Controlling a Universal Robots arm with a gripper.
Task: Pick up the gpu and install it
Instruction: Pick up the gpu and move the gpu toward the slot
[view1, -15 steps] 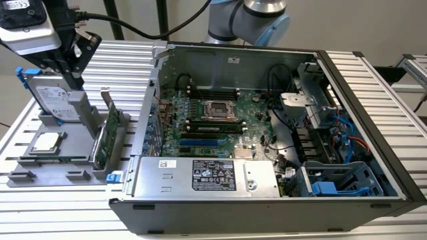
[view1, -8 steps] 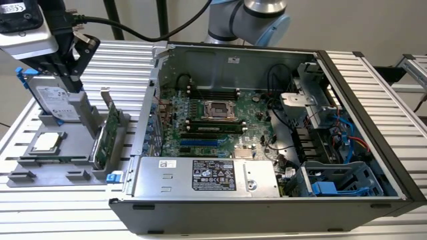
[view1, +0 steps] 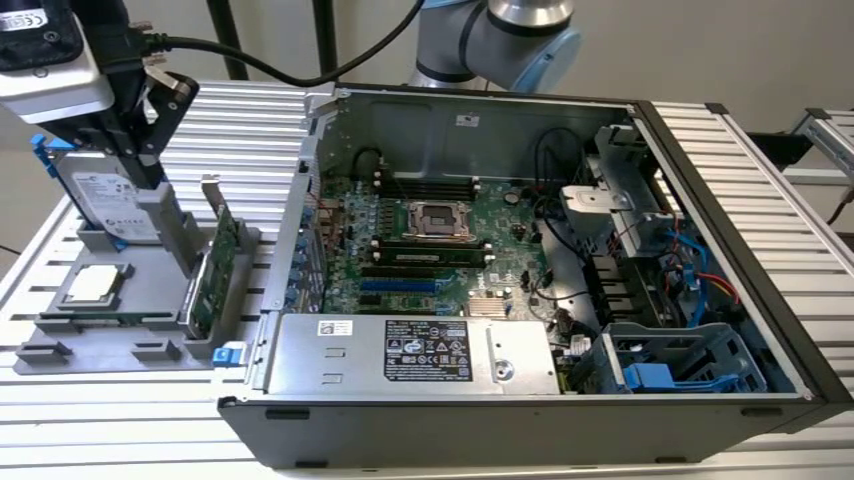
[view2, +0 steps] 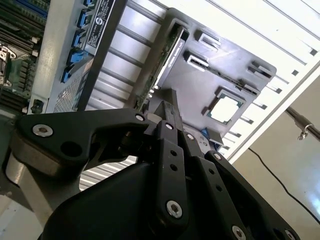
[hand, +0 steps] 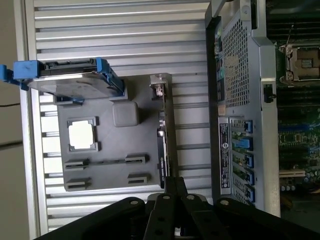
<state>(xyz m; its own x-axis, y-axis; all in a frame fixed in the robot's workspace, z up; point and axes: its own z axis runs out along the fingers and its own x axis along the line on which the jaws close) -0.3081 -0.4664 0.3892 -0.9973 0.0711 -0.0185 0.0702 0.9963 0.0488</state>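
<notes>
The claw (view1: 144, 168), fingers pressed together on nothing, hangs over the holder (view1: 127, 335) by the drive (view1: 110, 205). In the exterior view the gpu (view1: 214, 262) stands on edge in the holder at the claw's four o'clock, top edge free, the chip (view1: 96, 285) flat at its seven o'clock. The open case (view1: 534, 435) rises close at its three o'clock.

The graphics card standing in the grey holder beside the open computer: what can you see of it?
The thin, flat, rectangular graphics card stands upright on its long edge, slotted into the grey plastic holder on the exterior view's left of the open black computer case. One green circuit-board face shows, and a silver metal bracket rises at its far end. Both wrist views show it edge-on. Only the holder touches it; the robot's black hand hangs above, shut, apart from it.
</notes>
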